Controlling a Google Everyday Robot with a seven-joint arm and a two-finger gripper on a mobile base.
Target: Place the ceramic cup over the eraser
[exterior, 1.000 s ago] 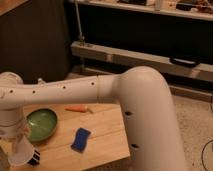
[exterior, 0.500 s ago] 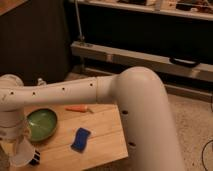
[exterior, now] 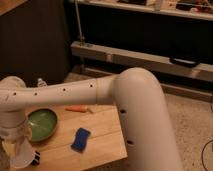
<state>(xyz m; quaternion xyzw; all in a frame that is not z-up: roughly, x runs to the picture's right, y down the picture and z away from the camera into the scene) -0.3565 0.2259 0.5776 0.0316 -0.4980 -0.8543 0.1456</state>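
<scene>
The ceramic cup (exterior: 20,154) is a plain white tapered shape at the lower left, right under the end of my arm. My gripper (exterior: 18,144) is shut on it from above, its fingers mostly hidden by the wrist and the cup. The eraser (exterior: 36,158), a small black block, lies on the wooden table (exterior: 102,132) just to the right of the cup, which is held in the air. The cup is beside the eraser, not over it.
A green bowl (exterior: 41,123) sits behind the cup. A blue rounded pad (exterior: 80,139) lies mid-table, and an orange carrot-like stick (exterior: 78,108) farther back. A small clear bottle (exterior: 41,81) peeks over my arm. My white arm (exterior: 135,100) spans the table.
Hardly anything differs; the cup and gripper stay above the table's front left corner next to the eraser.
</scene>
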